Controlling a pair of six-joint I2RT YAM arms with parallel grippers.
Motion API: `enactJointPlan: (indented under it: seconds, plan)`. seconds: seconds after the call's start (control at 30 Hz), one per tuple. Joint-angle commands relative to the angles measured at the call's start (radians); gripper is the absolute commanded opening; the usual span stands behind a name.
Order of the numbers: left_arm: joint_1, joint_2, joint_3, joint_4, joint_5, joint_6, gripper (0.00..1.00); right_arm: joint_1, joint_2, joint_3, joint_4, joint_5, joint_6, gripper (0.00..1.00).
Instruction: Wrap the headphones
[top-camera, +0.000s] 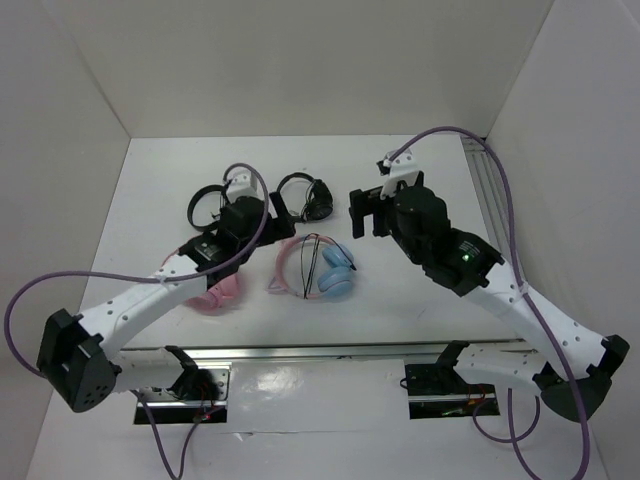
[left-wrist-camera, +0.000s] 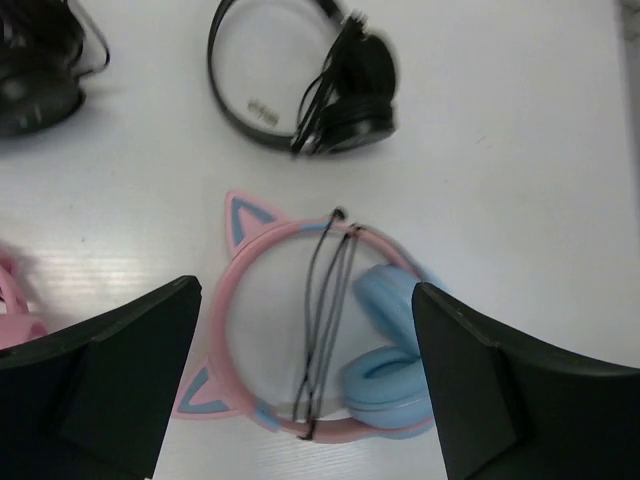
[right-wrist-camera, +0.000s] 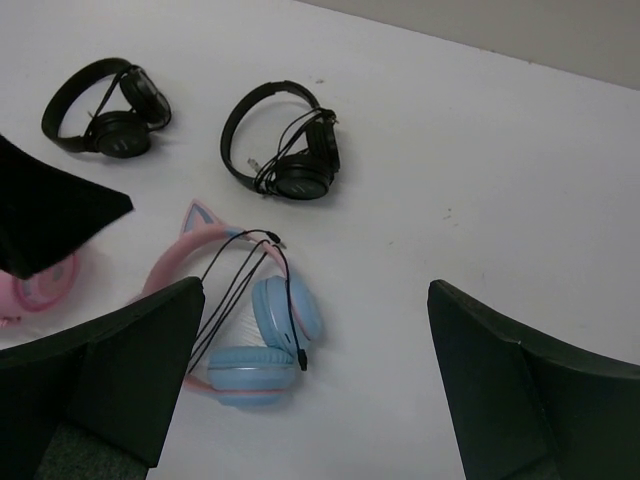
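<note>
The headphones (top-camera: 318, 268) lay flat at about the middle of the table (top-camera: 400, 310), pink cat-ear band toward the left edge and the two light blue ear cups toward the right. The thin black cable (left-wrist-camera: 325, 320) ran in several strands across the band's loop, from the top of the band down past the cups. The left claw (left-wrist-camera: 305, 290) hung above them with its fingers spread wide, gripping nothing. The right claw (right-wrist-camera: 315, 288) was also spread and empty, raised over the table nearer the right edge. All-pink headphones (top-camera: 215, 295) sat just to the left, partly under the left arm. Two black headphones (top-camera: 305, 197) lay toward the far edge.
</note>
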Motion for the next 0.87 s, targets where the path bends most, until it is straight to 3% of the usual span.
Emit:
enactJointPlan:
  seconds: [0.0,0.07,0.2,0.47,0.63,0.83]
  plan:
    - [-0.008,-0.080,0.206,-0.220,-0.019,0.123,0.99,0.006,-0.042,0.128,-0.158,0.107,0.116,1.00]
    - [-0.008,-0.101,0.281,-0.391,-0.067,0.134,0.99,0.006,-0.065,0.193,-0.223,0.157,0.152,1.00]
    - [0.011,-0.211,0.392,-0.550,-0.116,0.155,0.99,0.006,-0.152,0.276,-0.349,0.181,0.166,1.00]
    - [0.041,-0.536,0.440,-0.701,-0.134,0.250,0.99,0.006,-0.206,0.396,-0.612,0.224,0.219,1.00]
    - [0.041,-0.637,0.497,-0.806,-0.167,0.261,0.99,0.006,-0.254,0.379,-0.634,0.237,0.219,1.00]
    - [0.041,-0.685,0.515,-0.807,-0.225,0.270,0.99,0.006,-0.277,0.307,-0.600,0.270,0.209,1.00]
